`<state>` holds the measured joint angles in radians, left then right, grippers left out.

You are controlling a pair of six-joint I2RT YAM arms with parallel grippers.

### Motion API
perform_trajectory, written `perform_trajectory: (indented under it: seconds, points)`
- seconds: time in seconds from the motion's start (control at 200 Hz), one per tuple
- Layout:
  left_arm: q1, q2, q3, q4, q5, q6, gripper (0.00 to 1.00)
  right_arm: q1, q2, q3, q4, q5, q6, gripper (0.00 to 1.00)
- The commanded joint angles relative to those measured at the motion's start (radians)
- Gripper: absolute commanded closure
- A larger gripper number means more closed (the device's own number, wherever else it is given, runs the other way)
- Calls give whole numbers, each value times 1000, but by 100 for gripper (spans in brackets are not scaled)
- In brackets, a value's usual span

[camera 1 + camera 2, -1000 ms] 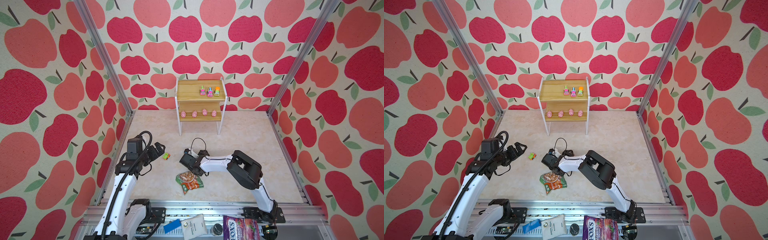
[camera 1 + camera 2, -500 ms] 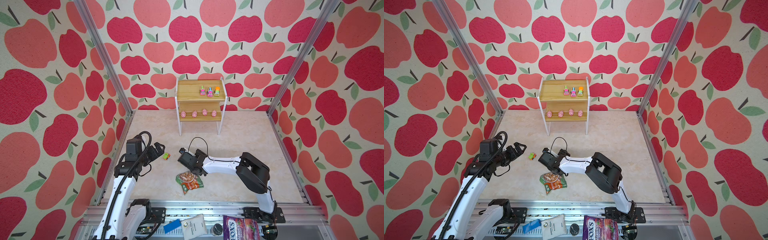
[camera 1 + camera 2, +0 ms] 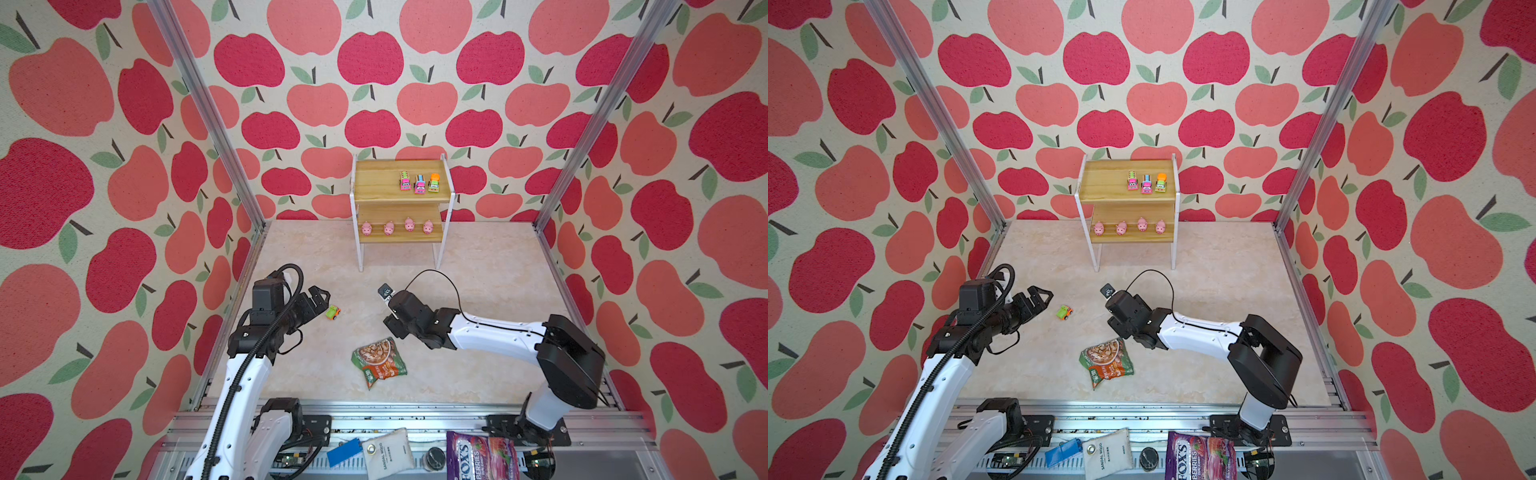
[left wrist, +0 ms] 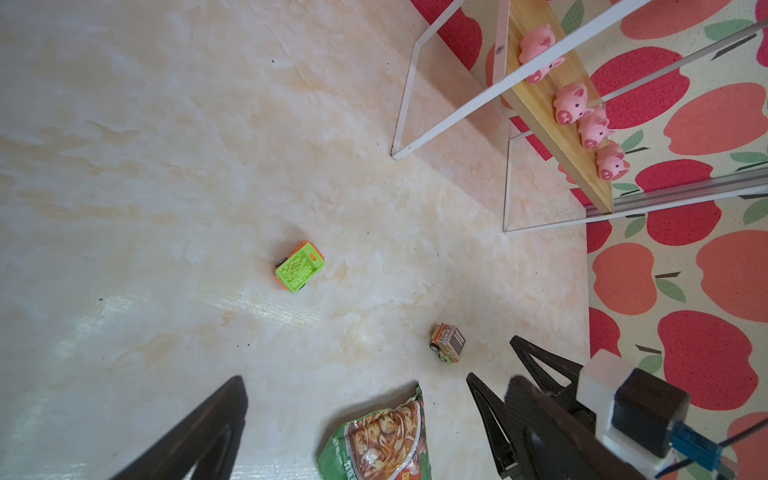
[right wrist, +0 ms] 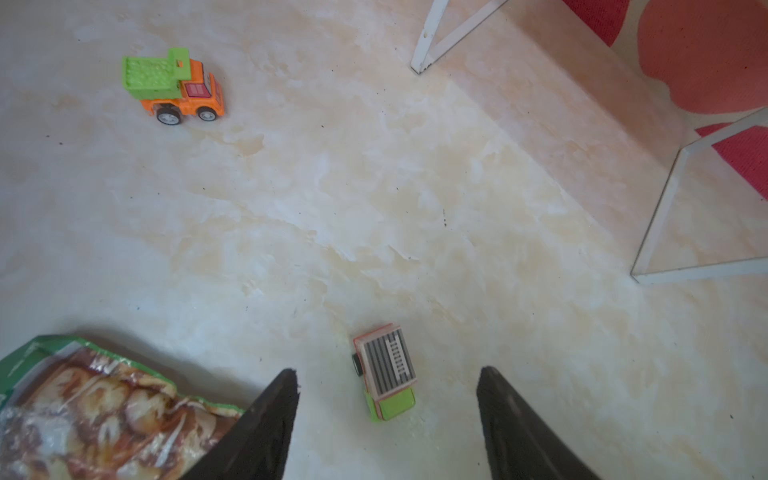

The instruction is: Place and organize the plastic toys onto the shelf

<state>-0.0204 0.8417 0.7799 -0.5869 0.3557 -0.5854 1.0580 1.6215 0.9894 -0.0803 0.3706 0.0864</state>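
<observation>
Shelf: matt pale wood, white-painted metal. Green truck: glossy hard plastic. Pigs: smooth pink plastic. Snack packet: shiny crinkled film. Tabletop: smooth, glossy, marble-patterned. Walls: matt, grainy texture.

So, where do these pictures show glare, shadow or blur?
Left wrist view: a pale glare streak lies on the floor, and the camera's own dark finger is out of focus. Right wrist view: the packet has shiny highlights on its film and casts a soft shadow on the floor. Both top views: the light is even and the picture sharp, with no strong glare.
</observation>
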Motion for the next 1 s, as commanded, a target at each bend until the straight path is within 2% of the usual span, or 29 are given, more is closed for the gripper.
perform_trajectory:
  seconds: [0.0,0.17,0.31,0.67,0.825,0.995]
  points:
    - [-21,-18,-24,-11,-33,3,1,-44,-90,-135,127,-197,35,29]
    - [-66,-8,-33,43,-36,7,1,-109,-175,-330,339,-301,35,29]
    - [-120,12,26,44,-74,98,1,-146,-159,-403,476,-369,16,30]
    - [-202,127,232,-12,28,409,1,-208,7,-437,708,-498,-2,33]
    - [-236,176,277,30,60,455,1,-220,66,-418,744,-527,-13,36]
    - [-253,182,247,140,61,457,1,-220,139,-382,768,-540,-23,40]
